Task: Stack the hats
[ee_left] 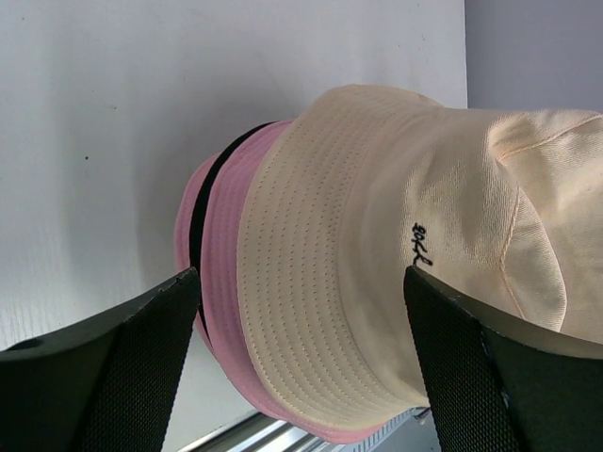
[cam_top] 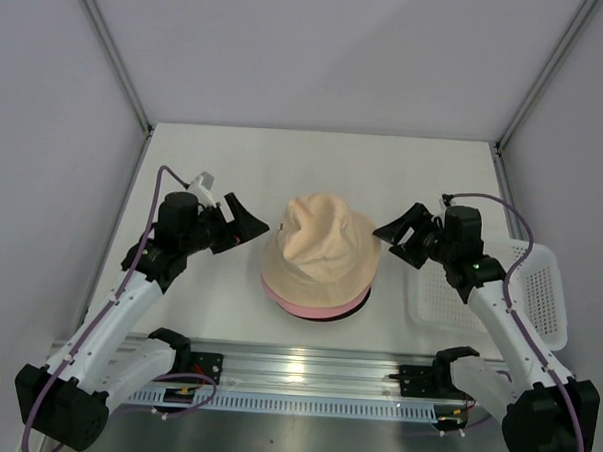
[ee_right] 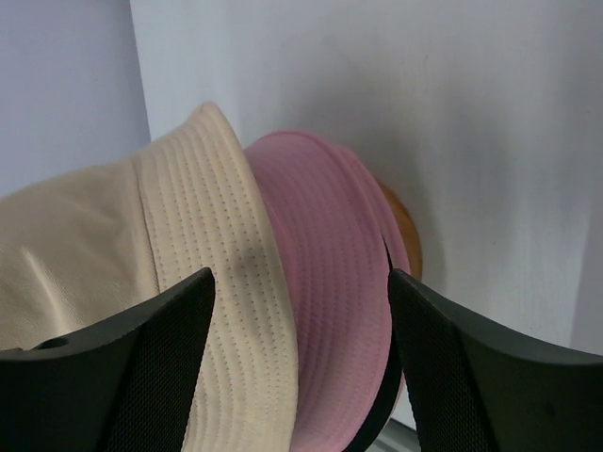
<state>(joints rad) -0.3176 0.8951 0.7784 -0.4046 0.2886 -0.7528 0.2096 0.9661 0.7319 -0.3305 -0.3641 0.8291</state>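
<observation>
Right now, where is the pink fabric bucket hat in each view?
Top external: centre; pink fabric bucket hat, only a rim under the beige fabric bucket hat.
Left wrist: pink hat left of centre, beside beige brim.
Right wrist: pink hat centre, right of beige brim.
Shared landmark: beige hat.

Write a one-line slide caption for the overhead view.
Beige hat sits over the pink hat on the table; the open left gripper and open right gripper flank the stack.
</observation>
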